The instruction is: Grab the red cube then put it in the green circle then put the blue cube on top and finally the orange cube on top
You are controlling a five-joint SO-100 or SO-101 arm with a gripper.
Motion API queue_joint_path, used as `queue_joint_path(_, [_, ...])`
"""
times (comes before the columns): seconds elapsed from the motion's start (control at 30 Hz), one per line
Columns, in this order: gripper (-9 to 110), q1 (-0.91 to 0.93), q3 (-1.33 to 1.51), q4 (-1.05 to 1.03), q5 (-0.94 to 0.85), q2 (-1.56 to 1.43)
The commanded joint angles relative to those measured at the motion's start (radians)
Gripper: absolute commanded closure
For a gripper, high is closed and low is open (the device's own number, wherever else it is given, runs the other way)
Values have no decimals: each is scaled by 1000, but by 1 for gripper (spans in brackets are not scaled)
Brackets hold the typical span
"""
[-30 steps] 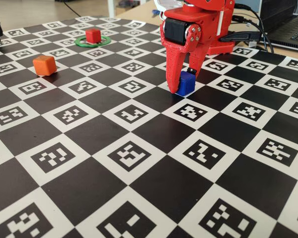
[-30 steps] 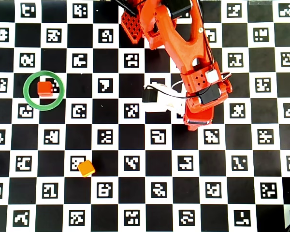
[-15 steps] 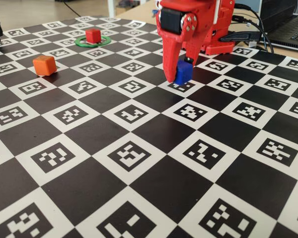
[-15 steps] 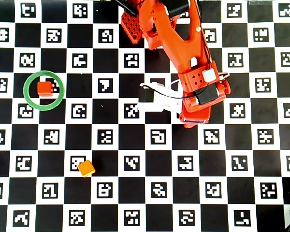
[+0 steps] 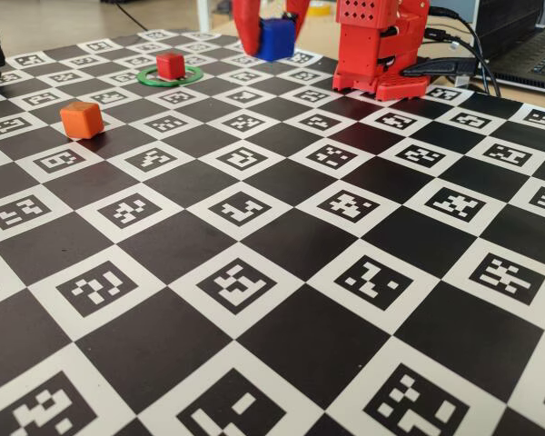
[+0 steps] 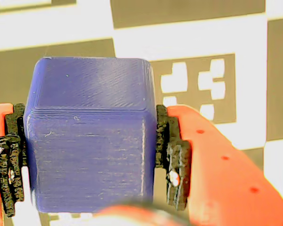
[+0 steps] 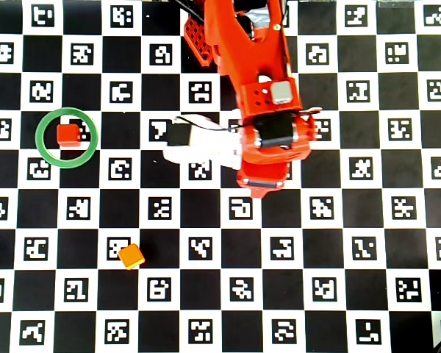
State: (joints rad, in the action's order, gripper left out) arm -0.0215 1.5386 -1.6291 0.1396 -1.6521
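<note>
Up at the top edge of the fixed view, I see the small deep-blue plastic cube (image 5: 277, 38) hanging clear of the checkerboard mat (image 5: 282, 272), pinched between the red two-finger gripper (image 5: 274, 34) whose upper part runs out of frame. Left of it and a little lower in that picture sits the small glossy red plastic cube (image 5: 171, 64) inside the thin flat green ring (image 5: 170, 77) — so the carry I judge comes next runs leftward in this view, and the drop must land squarely on the red cube's top face. The lighter orange plastic cube (image 5: 81, 119) waits nearer the camera, well apart from both.

From the wrist camera, the blue cube (image 6: 92, 136) fills the frame, black pads (image 6: 172, 157) pressed against its two side faces; the grip looks square, not skewed.

Looking down from overhead, the arm hides the blue cube entirely. The gripper end (image 7: 261, 180) lies well to the right of the green ring (image 7: 45, 152) with the red cube (image 7: 67, 134) roughly in the middle of it. The orange cube (image 7: 131, 256) lies below and between them.

Against a second ago, the blue cube has left the mat — it then rested on a square with the jaws around it — and the arm has swung left toward the ring.
</note>
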Motion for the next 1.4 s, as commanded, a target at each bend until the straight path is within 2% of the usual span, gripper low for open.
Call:
queue_joint_path(0.0, [99, 106, -135, -63, -97, -92])
queue_joint_path(0.23, [99, 288, -204, -152, -222, -69])
queue_joint_path(0.8, [101, 696, -518, -181, -704, 121])
queue_joint_path(0.97, [103, 782, -597, -212, -857, 198])
queue_joint_path(1.37, [103, 939, -693, -212, -1095, 291])
